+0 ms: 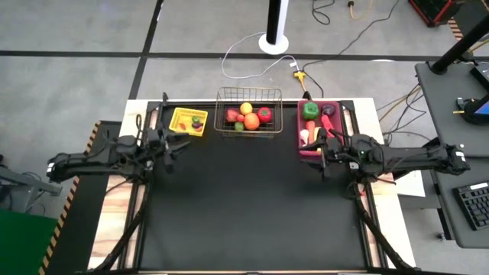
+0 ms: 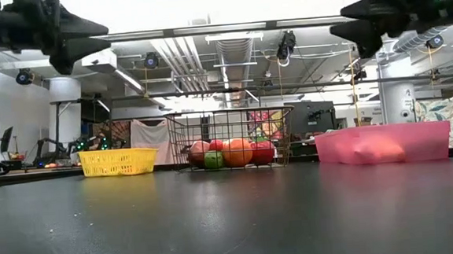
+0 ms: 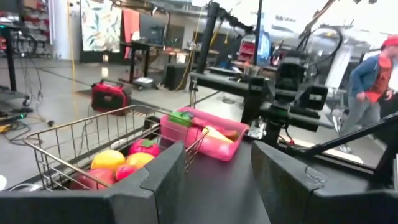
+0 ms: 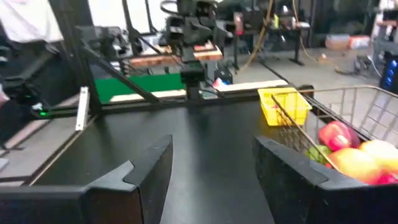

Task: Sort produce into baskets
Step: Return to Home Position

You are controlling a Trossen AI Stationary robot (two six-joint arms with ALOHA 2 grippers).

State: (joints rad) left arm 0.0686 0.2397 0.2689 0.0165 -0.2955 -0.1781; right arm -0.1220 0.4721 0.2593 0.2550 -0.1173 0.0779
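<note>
From above, the black desk [image 1: 252, 206] lies bare in the middle. All the toy produce I can find is boxed along its far edge, in the yellow tray [image 1: 178, 114] on the left, the wire basket [image 1: 249, 92] in the centre and the pink bin [image 1: 301, 130] on the right. The left tool [image 1: 180, 145] hovers just in front of the tray. The right tool [image 1: 322, 151] hangs over the bin's near corner and covers part of it. A green pepper [image 1: 310, 110] shows in the bin and an orange [image 1: 251, 121] in the basket. The tray's small purple and green pieces are too tiny to name.

From desk level both tools sit high, well clear of the rims and cut off by the picture's top edge. The tray's wall and the bin's cloudy wall hide their loads.

The left wrist camera shows its fingers [image 3: 165, 180] parted wide with nothing between them.

The right wrist camera shows the same: fingers [image 4: 149, 171] spread, empty.

The risk I'd watch is the right arm dipping as it swings home. It could clip the bin's rim and shove or tip it, spilling sorted pieces.
</note>
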